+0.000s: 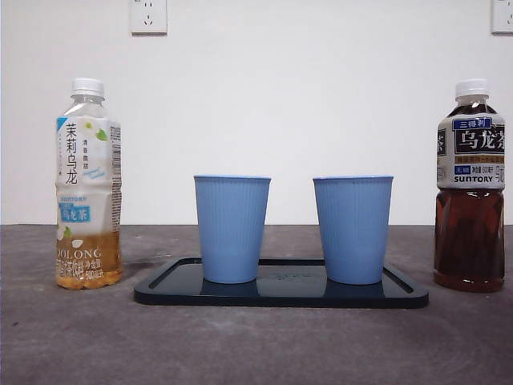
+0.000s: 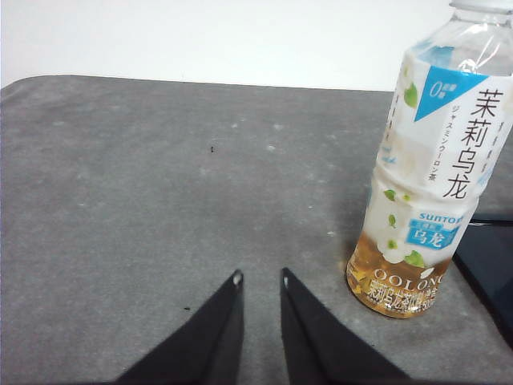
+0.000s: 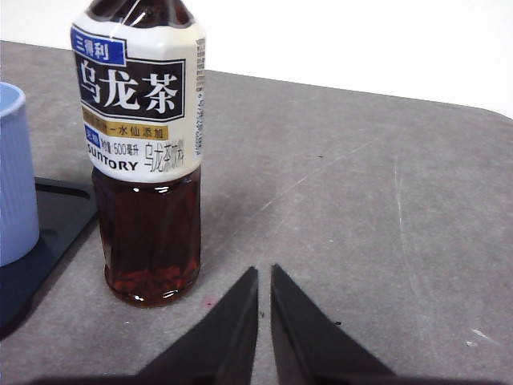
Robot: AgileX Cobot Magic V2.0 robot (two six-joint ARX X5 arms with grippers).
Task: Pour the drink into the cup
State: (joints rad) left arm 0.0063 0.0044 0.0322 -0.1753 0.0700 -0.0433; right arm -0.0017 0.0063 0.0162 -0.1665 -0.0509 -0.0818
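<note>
A jasmine oolong bottle (image 1: 88,184) with a white cap stands at the left, with pale tea only in its bottom part. A dark oolong tea bottle (image 1: 470,184), capped and mostly full, stands at the right. Two blue cups, left (image 1: 232,228) and right (image 1: 353,228), stand upright on a dark tray (image 1: 280,300). My left gripper (image 2: 260,277) hovers over the table beside the jasmine bottle (image 2: 429,184), its jaws nearly together and empty. My right gripper (image 3: 264,269) is beside the dark bottle (image 3: 144,160), jaws together and empty. Neither gripper shows in the front view.
The grey table runs to a white wall with power sockets (image 1: 148,16). In the right wrist view a blue cup (image 3: 12,176) and the tray's corner (image 3: 56,212) lie to the left of the dark bottle. The tray's edge (image 2: 489,265) shows by the jasmine bottle.
</note>
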